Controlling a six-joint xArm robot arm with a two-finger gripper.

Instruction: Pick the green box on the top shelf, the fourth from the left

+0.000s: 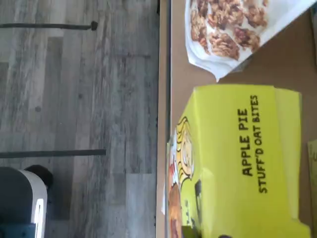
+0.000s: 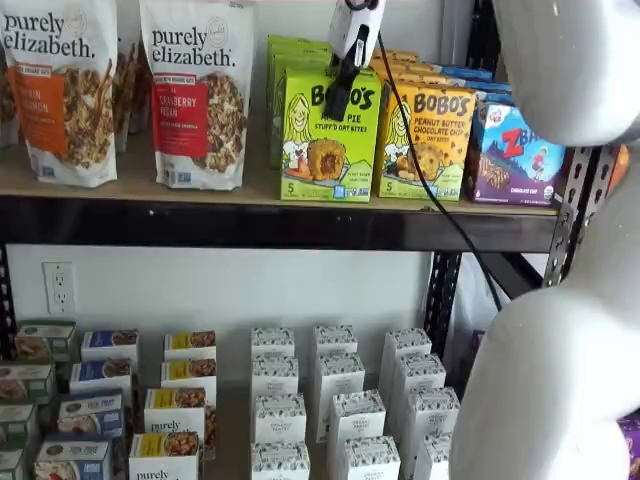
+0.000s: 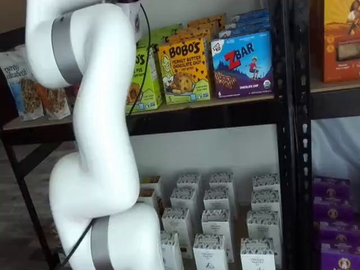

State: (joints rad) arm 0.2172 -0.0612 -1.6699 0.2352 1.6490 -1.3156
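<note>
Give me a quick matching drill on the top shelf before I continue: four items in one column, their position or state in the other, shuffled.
Things:
1. green box
2. yellow-orange Bobo's box
3. ZBar box
4. cranberry granola bag

Places or states:
A. just left of the green box on the top shelf
B. farthest right of the four
C. between the green box and the ZBar box
D. directly behind the gripper, which hangs in front of its upper face

Pairs: 1-D, 2-C, 3-B, 4-A
</note>
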